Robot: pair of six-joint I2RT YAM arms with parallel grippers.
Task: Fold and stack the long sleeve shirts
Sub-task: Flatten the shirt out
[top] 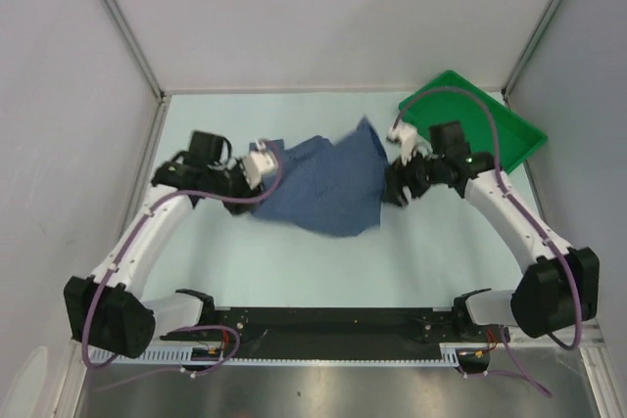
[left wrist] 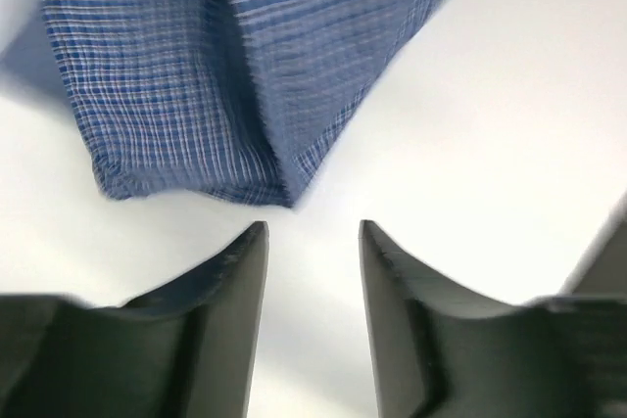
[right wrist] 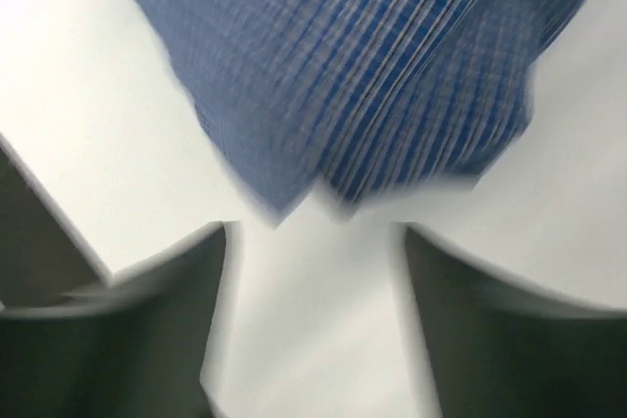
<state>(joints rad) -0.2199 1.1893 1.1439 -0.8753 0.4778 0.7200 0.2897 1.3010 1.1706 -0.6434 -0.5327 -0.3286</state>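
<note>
The shirt (top: 328,188) is dropping bunched over the middle of the table (top: 294,271), left of the tray (top: 490,134). The left gripper (left wrist: 312,232) and right gripper (right wrist: 313,232) flank it with their jaws apart and empty, a cloth edge just beyond each pair of tips. They seem placed so that each can take a side and spread the shirt flat.

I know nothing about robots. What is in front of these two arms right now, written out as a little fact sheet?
Cloth: blue checked long sleeve shirt, bunched and unfolded, between the two arms
Left gripper: open, shirt edge just beyond its tips, not gripped
Right gripper: open, shirt edge just beyond its tips, not gripped
Tray: green plastic tray, far right corner, apart from the shirt
Folding: not yet done
</note>
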